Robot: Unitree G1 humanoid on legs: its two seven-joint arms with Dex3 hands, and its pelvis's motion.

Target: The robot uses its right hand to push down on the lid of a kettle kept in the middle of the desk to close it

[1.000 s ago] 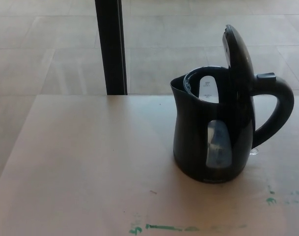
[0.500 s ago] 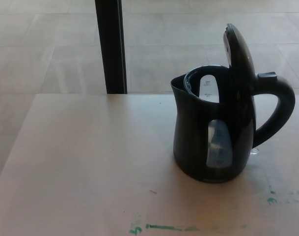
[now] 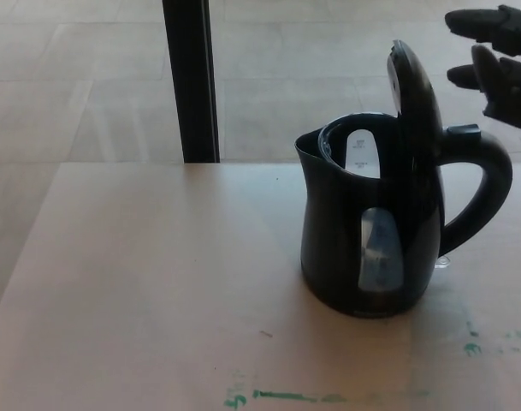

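Kettle (image 3: 363,240): black electric kettle, stands upright on the desk (image 3: 157,291), a bit right of the middle of the view. Spout to the left, handle (image 3: 482,193) to the right, so the handle side faces the robot's right arm.

Lid (image 3: 414,90): open, stands almost vertical on its hinge near the top of the handle. The opening is free and the inside of the pot can be seen. Task not yet done.

Right hand (image 3: 495,60): in the upper right corner, in the air, above and to the right of the lid, apart from it. It holds nothing; fingers (image 3: 474,19) are spread and point left, toward the lid. Prob. kept high because the lid top is the highest point and a push must come from above/behind it.

Left hand: not in view.

Water window (image 3: 380,248): pale strip on the front of the body; level I cannot tell.

Desk: light wood, with green marks (image 3: 286,396) near the front edge, maybe position marks. Behind it a black post (image 3: 190,81) and tiled floor.

Next move (my judgement): bring the hand leftward over the lid back, then press fwd and down till it shuts.

Risk: the kettle looks light and nothing holds it; a sideways push may tip or slide it instead of closing the lid.
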